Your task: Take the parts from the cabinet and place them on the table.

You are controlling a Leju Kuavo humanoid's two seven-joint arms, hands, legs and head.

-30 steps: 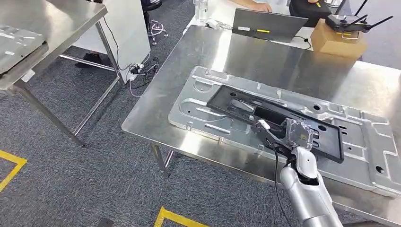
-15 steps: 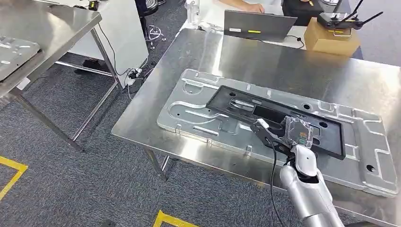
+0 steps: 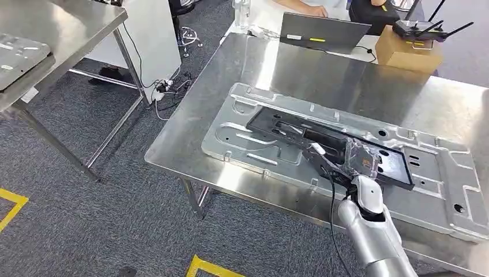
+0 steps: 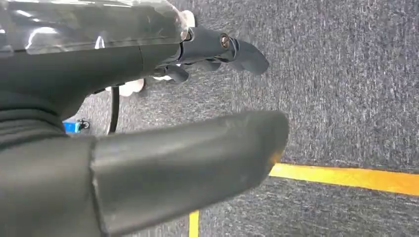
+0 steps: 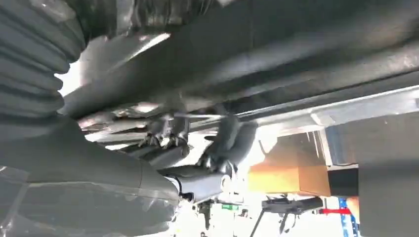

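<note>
A black rectangular frame part (image 3: 288, 128) is tilted over a large silver stamped plate (image 3: 242, 147) on the steel table (image 3: 323, 69). My right hand (image 3: 358, 163) grips the frame's near edge towards its right end, the silver forearm coming up from below. In the right wrist view the dark fingers (image 5: 225, 140) curl under the frame's edge (image 5: 296, 54). My left hand (image 4: 99, 74) hangs over the grey carpet with its thumb (image 4: 197, 158) and fingers (image 4: 232, 47) apart and nothing in it.
At the table's far edge stand a laptop (image 3: 328, 32) and a cardboard box (image 3: 406, 55) with an antenna device on top. A second steel table (image 3: 63, 23) carrying a metal plate (image 3: 17, 52) is at left. Cables (image 3: 167, 86) and yellow tape (image 3: 213, 266) lie on the floor.
The whole picture swayed left and then back, so the camera moved. My right hand keeps its hold on the black frame, whose near right side has come up off the silver plate.
</note>
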